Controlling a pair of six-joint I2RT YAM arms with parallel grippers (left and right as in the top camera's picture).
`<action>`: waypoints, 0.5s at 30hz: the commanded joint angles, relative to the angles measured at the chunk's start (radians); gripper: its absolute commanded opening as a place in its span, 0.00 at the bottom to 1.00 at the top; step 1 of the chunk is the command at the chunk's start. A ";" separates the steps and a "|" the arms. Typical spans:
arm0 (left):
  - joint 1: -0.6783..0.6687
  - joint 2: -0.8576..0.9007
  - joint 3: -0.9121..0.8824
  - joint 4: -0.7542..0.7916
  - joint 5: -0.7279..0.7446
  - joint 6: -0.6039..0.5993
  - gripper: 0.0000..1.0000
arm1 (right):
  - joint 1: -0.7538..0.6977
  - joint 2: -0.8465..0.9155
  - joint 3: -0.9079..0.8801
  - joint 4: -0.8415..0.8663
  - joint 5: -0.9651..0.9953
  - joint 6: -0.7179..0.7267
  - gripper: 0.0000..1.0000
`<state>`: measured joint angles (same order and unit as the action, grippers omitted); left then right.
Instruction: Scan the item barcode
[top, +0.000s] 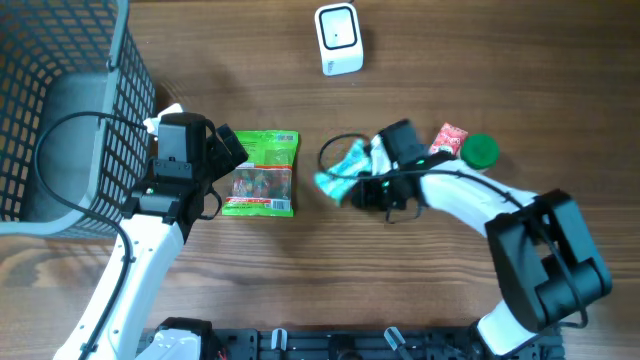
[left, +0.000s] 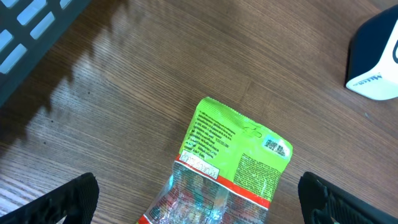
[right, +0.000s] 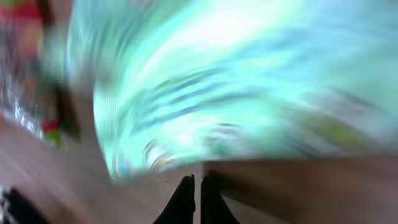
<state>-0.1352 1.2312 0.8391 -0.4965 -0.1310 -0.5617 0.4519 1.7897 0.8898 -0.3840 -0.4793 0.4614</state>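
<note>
Wooden table (top: 420, 300), overhead view. The left gripper (top: 220, 172) sat left of centre with its jaws spread wide and nothing between them. In the left wrist view its black fingers (left: 62, 199) stood at the two lower corners of the frame, and the flat green plastic snack bag with the clear window (left: 233, 165) lay on the wood between and ahead of them, not touched. In the overhead view that bag was just left of centre, flat, its printed green end toward the top of the frame.

The right gripper (top: 352, 185) was just right of centre, jaws closed to a thin slit. In the right wrist view the dark fingertips (right: 185, 199) met at the bottom centre. The crumpled teal and white plastic packet (top: 345, 165) sat right at the tips. It filled the top of the right wrist frame and was badly blurred, so I could not tell whether its edge was pinched or only touched.

The white boxy barcode scanner (top: 338, 38) stood at top centre, well apart from both bags. The dark grey wire mesh basket (top: 120, 120) took the upper left corner, beside the left arm. A small red packet (top: 449, 138) and a round green cap (top: 480, 150) lay side by side at right of centre, behind the right arm.
</note>
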 joint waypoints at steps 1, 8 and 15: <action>0.005 -0.005 0.007 0.002 -0.009 0.011 1.00 | 0.027 0.010 0.002 -0.017 0.006 0.039 0.07; 0.005 -0.005 0.007 0.003 -0.009 0.012 1.00 | -0.076 -0.033 0.091 -0.122 0.064 0.049 0.07; 0.005 -0.005 0.007 0.003 -0.009 0.012 1.00 | -0.077 -0.028 0.090 0.005 0.150 0.008 0.12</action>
<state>-0.1352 1.2312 0.8391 -0.4961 -0.1307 -0.5617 0.3748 1.7805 0.9630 -0.4049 -0.3904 0.5114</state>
